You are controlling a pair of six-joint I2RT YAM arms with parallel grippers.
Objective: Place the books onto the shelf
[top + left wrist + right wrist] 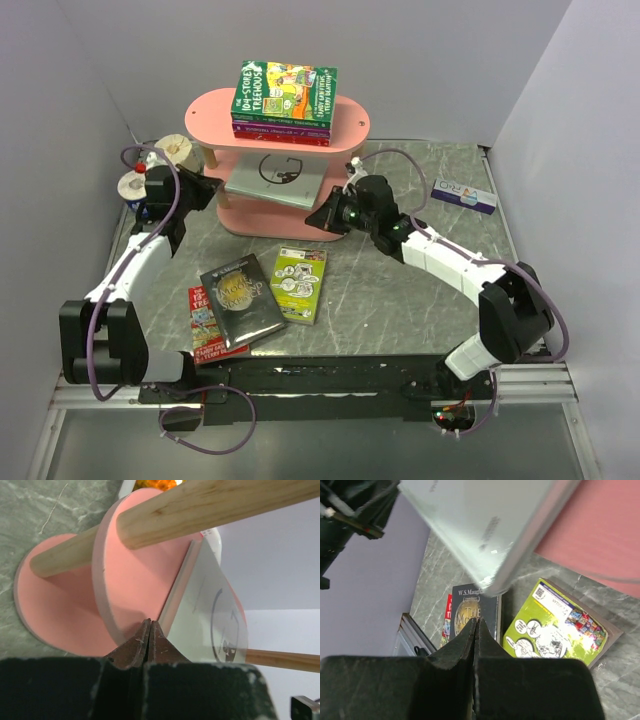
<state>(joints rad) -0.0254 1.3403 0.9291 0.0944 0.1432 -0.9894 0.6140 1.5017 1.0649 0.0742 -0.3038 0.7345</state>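
The pink shelf (345,128) stands at the back of the table. On its top board lies a stack of three books, the green-covered one (285,88) uppermost. A grey book with a big "G" (272,178) lies on the middle board, sticking out at the front. On the table lie a dark book (240,298), a lime-green book (300,283) and a red book (205,328) partly under the dark one. My left gripper (211,189) is shut and empty at the shelf's left end (125,585), beside the grey book (207,610). My right gripper (322,218) is shut and empty, just under the grey book's corner (485,525).
Two pale rolls (180,150) (132,185) sit at the back left beside the shelf. A small white-and-blue flat box (463,195) lies at the right. Walls close in the table on three sides. A wooden post (200,505) crosses the left wrist view.
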